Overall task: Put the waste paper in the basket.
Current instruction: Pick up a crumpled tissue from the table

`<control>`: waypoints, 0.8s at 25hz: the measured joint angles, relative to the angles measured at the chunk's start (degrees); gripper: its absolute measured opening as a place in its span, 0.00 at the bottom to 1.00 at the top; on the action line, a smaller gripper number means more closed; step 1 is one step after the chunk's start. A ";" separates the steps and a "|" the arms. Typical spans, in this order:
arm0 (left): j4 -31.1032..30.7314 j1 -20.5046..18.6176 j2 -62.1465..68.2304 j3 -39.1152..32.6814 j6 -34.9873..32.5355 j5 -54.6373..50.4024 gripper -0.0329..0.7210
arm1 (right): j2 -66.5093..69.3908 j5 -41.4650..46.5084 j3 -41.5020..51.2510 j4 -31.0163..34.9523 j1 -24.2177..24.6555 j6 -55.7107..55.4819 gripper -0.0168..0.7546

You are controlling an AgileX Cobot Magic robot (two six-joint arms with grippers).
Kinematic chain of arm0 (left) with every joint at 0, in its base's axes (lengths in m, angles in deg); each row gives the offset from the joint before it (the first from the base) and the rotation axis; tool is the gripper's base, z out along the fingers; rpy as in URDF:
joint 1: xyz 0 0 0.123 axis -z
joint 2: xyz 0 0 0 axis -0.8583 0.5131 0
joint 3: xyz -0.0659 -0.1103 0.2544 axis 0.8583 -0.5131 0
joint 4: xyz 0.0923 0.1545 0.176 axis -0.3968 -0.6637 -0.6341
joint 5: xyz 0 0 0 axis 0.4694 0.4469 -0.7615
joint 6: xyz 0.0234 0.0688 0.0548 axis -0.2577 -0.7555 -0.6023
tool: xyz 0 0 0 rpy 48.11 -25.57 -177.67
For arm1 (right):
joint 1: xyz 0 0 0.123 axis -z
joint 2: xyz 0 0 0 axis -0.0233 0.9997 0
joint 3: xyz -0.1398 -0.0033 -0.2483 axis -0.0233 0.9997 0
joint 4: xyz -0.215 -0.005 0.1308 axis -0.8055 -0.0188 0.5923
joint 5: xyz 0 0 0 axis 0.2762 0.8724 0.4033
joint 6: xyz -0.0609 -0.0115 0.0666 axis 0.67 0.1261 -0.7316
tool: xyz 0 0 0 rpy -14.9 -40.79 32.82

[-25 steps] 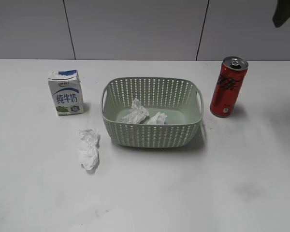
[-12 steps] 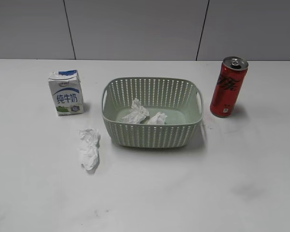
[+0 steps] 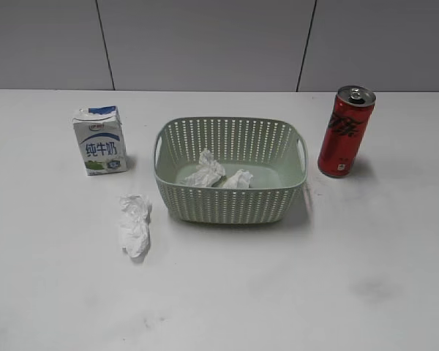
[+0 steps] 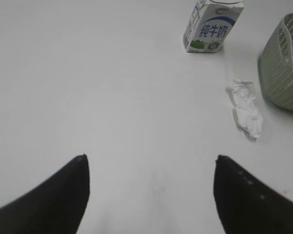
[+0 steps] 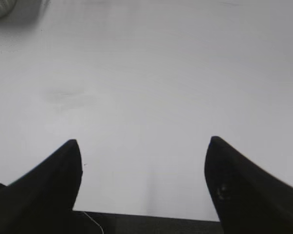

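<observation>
On my exterior feed I see three crumpled white tissue-paper wads. Two sit inside the pale green slotted plastic basket (image 3: 230, 212) at the centre of the frame: a larger wad (image 3: 205, 169) on the left of the basket floor and a smaller wad (image 3: 238, 179) just beside it to the right, the two touching or nearly so. The third wad (image 3: 134, 224), long and rumpled, lies on the white tabletop (image 3: 293, 285) at lower left of the basket, near its front left corner but apart from it.

A blue-and-white milk carton (image 3: 99, 140) stands upright to the left of the basket, above the loose wad in the frame. A red drink can (image 3: 345, 131) stands upright to the right of the basket, close to its right handle cut-out. Nothing lies between the loose wad and the basket wall.

On my left wrist feed the left pincer (image 4: 151, 192) is spread wide, its two dark fingers at the bottom corners of the frame with bare tabletop between them, holding nothing. The loose wad (image 4: 246, 106) shows at right of the frame, the carton (image 4: 212, 27) at the top, the basket's corner (image 4: 281, 66) at the right edge.

On my right wrist feed the right pincer (image 5: 144, 178) is likewise spread wide and empty over bare tabletop.
</observation>
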 joint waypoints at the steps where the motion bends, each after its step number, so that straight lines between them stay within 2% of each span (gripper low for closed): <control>1: 0.17 0.59 1.00 0.30 0.00 0.30 0.82 | -2.60 0.00 1.44 -0.13 0.00 0.00 0.79; 5: 0.20 3.19 4.57 1.72 0.00 0.55 0.82 | -11.14 0.15 5.52 -0.34 0.00 0.00 0.79; 11: -0.15 7.13 12.79 5.48 0.00 0.49 0.82 | -20.98 0.20 5.98 -0.47 0.00 0.07 0.79; 15: -0.77 10.00 23.46 10.52 -2.25 0.61 0.82 | -25.73 0.20 5.98 -0.51 0.00 0.07 0.79; 20: -1.63 16.58 41.01 19.17 -3.89 0.84 0.82 | -27.31 0.14 5.98 -0.52 0.00 -0.01 0.79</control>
